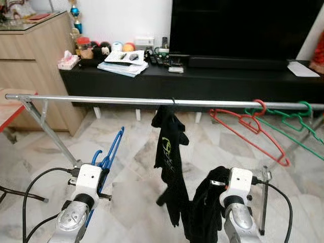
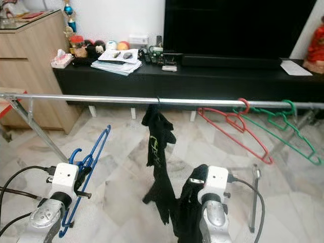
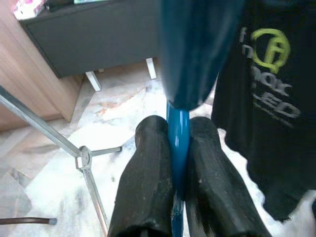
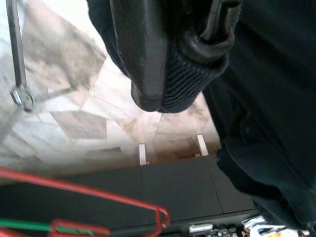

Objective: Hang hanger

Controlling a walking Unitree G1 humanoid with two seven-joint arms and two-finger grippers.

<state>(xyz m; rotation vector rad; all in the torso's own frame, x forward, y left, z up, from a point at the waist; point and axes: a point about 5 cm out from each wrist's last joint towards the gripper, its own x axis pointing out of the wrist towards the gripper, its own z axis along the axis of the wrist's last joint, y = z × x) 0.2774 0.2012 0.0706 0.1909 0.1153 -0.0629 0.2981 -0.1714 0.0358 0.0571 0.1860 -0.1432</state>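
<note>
Left wrist view: my left jaws (image 3: 178,163) are pinched tight on a thin bar of the blue hanger (image 3: 178,143). In the head views the blue hanger sits low on my left, below the silver rail (image 1: 101,100) and clear of it. Its long axis runs steeply up and slightly right, and its hook (image 1: 96,156) curls out to the left near the middle, pointing away from the rail rather than toward it.

My right jaws (image 4: 163,54) are closed on dark cloth (image 1: 207,202), part of the black garment (image 1: 169,147) hanging from the middle of the rail.

Risks as I judge them: with the hook facing the wrong way, lifting could knock the bar against the rail instead of catching it. The narrow grip could let the hanger twist or slip. The black garment just to the right could snag it. A red hanger (image 1: 248,126) and a green hanger (image 1: 288,124) hang far right, close together.
</note>
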